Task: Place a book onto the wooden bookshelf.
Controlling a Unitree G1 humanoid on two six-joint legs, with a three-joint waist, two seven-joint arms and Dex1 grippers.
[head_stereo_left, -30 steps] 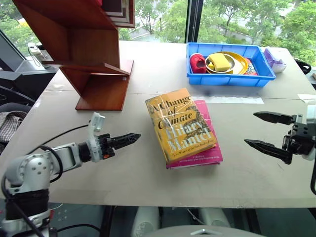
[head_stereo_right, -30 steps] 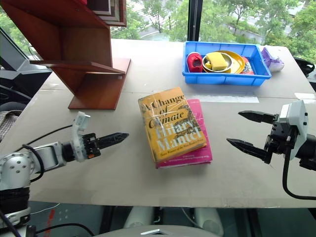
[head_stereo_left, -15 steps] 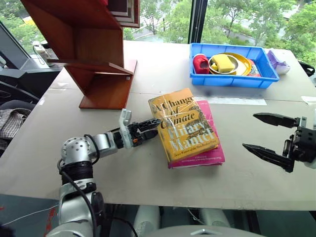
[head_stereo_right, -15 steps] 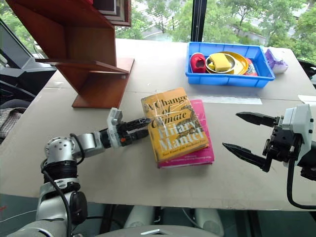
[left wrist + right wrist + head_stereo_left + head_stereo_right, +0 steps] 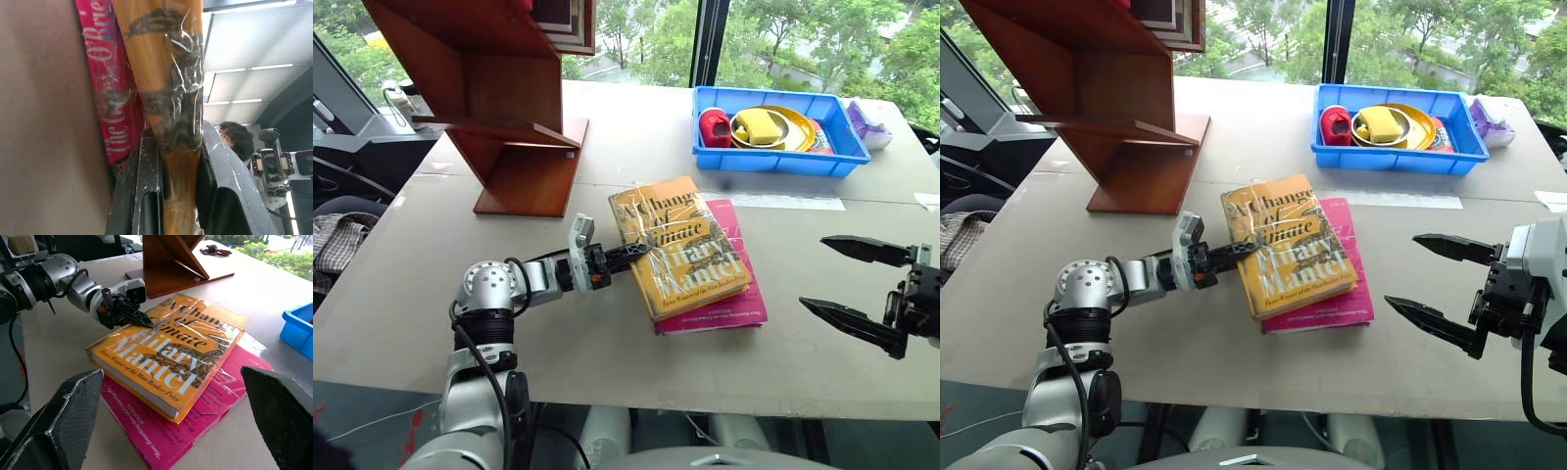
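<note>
The thick yellow-orange book lies on top of a thinner pink book in the middle of the table. My left gripper reaches in level from the left and is shut on the yellow book's left edge. In the left wrist view both black fingers clamp that book between them. The wooden bookshelf stands at the back left, its lower shelf bare. My right gripper hovers open to the right of the books, apart from them.
A blue tray holding a yellow dish, a sponge and a red item sits at the back right. A purple bag lies beside it. A person's head shows in the left wrist view. Windows run behind the table.
My left gripper moved right to the yellow book's left edge and shut on it. The right gripper stayed open and barely shifted. The head camera also shifted slightly.
</note>
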